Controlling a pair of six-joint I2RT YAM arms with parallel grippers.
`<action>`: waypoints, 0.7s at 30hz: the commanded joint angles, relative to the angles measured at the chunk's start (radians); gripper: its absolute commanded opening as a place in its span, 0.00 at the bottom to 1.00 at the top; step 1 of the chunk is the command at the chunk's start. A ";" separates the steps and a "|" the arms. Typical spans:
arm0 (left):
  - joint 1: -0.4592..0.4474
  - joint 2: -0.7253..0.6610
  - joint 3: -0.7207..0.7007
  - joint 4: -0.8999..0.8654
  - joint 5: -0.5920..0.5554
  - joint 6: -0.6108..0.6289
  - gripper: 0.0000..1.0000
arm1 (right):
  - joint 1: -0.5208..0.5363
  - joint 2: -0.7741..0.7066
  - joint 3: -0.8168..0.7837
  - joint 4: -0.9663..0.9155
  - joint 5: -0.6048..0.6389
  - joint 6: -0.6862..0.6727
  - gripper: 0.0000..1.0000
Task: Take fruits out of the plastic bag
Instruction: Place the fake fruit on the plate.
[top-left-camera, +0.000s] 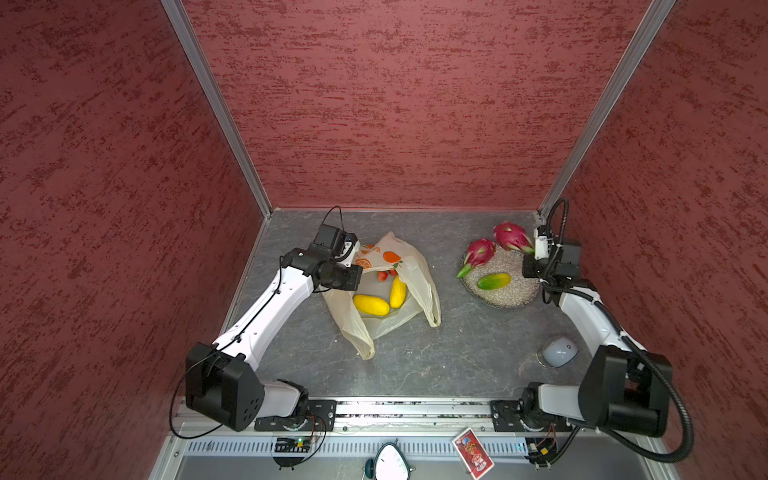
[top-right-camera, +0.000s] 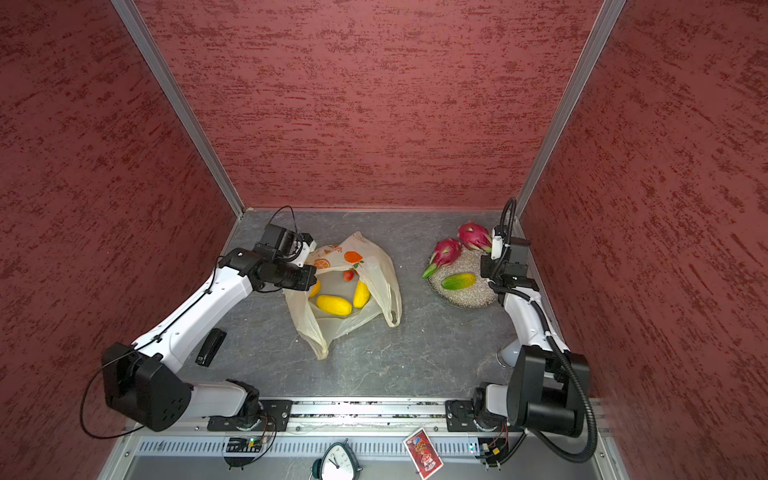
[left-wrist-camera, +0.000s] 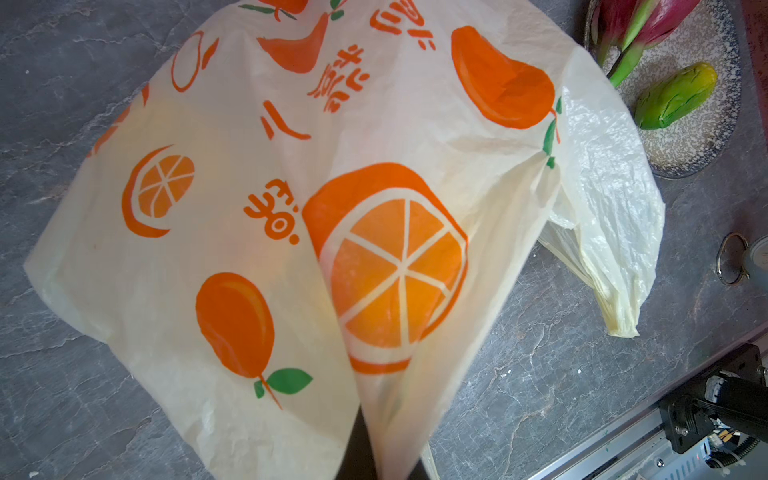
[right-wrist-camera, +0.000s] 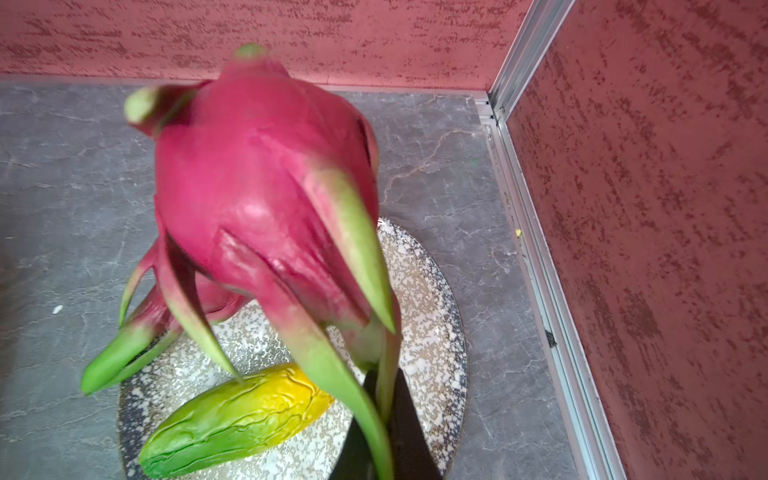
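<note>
At centre-left of both top views, the plastic bag (top-left-camera: 417, 272) lies open on the grey table (top-left-camera: 436, 361). It is thin, translucent pale-yellow film with orange prints, and its loop handles (top-left-camera: 361, 340) trail toward the lower frame.

We judge it limp, light and slippery, best taken at the rim or a handle. The left gripper (top-left-camera: 352, 254) is pressed together on the printed rim, lifting it.

Inside lie two yellow mangoes (top-left-camera: 371, 304) and red berries (top-left-camera: 382, 275). The mangoes look smooth and firm; we would clamp across the short axis.

At upper right, the right gripper (right-wrist-camera: 386, 440) pinches the green scale tips of a pink dragon fruit (right-wrist-camera: 266, 199) above the speckled plate (top-left-camera: 519, 297). This off-centre hold will probably let it swing.
</note>
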 joint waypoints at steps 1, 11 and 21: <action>0.004 -0.024 0.008 -0.003 0.019 0.016 0.00 | -0.007 0.002 0.002 0.031 0.072 -0.030 0.00; 0.004 -0.027 0.011 0.005 0.033 0.017 0.00 | -0.015 0.062 -0.027 0.050 0.162 -0.063 0.00; 0.002 -0.023 0.005 0.020 0.049 0.011 0.00 | -0.016 0.212 0.024 0.031 0.178 -0.100 0.00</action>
